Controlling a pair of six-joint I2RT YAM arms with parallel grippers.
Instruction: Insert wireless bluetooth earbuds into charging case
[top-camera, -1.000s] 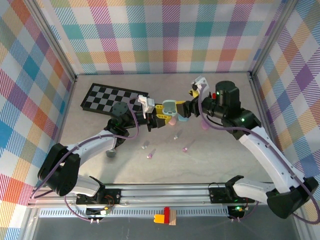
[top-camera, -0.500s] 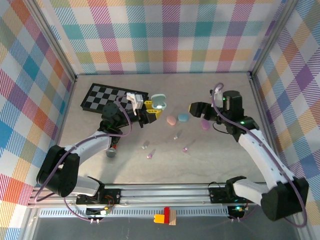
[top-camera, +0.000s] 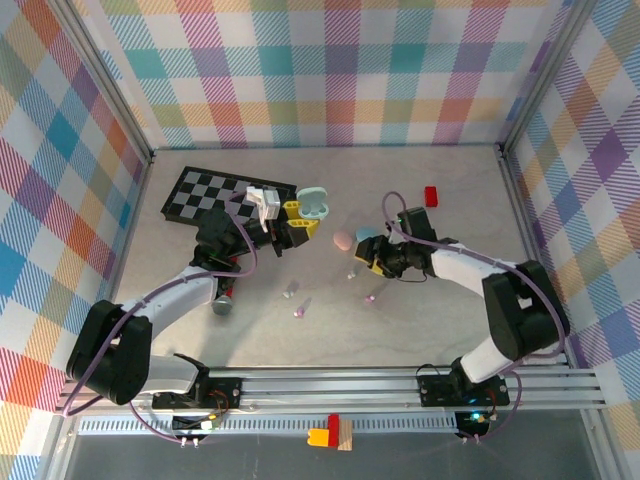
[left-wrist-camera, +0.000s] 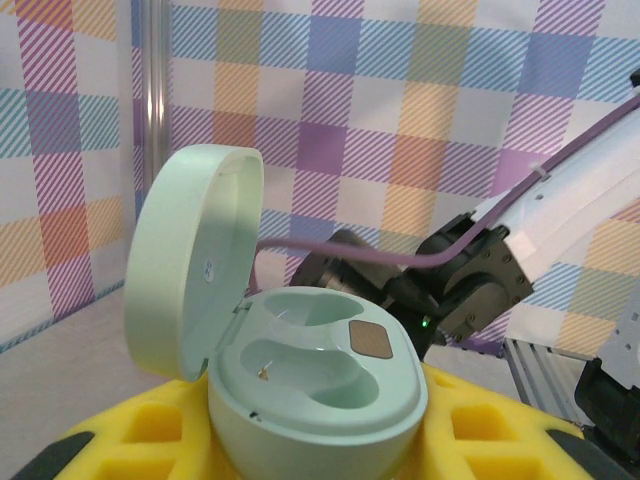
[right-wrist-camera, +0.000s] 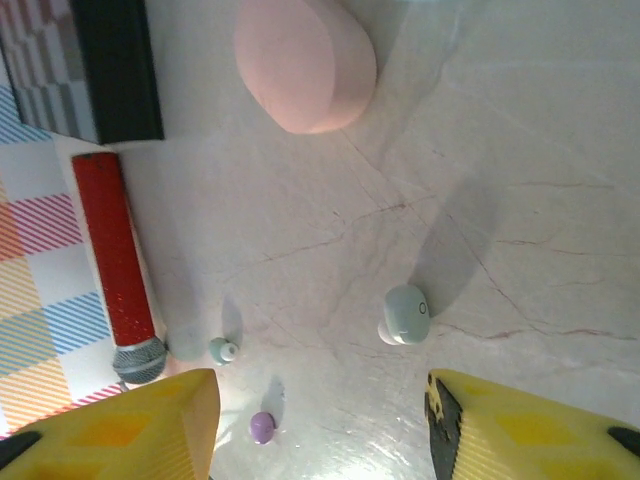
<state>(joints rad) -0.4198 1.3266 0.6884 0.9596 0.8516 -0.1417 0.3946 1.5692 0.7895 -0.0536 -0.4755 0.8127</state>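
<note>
An open mint-green charging case (left-wrist-camera: 320, 390) sits between yellow pads with my left gripper (left-wrist-camera: 320, 445) shut on it, lid (left-wrist-camera: 190, 260) up and both wells empty. From above, the left gripper (top-camera: 298, 218) holds that case (top-camera: 317, 203) near the checkerboard. My right gripper (top-camera: 376, 260) hangs low over the table, open, nothing between its yellow fingers (right-wrist-camera: 530, 430). Just ahead of it lies a pale whitish-green earbud (right-wrist-camera: 405, 313); a small mint earbud (right-wrist-camera: 222, 349) and a purple earbud (right-wrist-camera: 262, 427) lie further left. More earbuds (top-camera: 370, 297) dot the tabletop.
A pink case (top-camera: 342, 240) and a blue case (top-camera: 366, 233) lie shut mid-table. A checkerboard (top-camera: 225, 195) lies back left, a small red block (top-camera: 431, 195) back right. A red-handled, mesh-headed tool (right-wrist-camera: 112, 260) rests by the left arm. Plaid walls enclose three sides.
My right arm has come down to just above the loose earbuds, its fingers narrowing. My left gripper carried the open case back toward the checkerboard, then held still.
</note>
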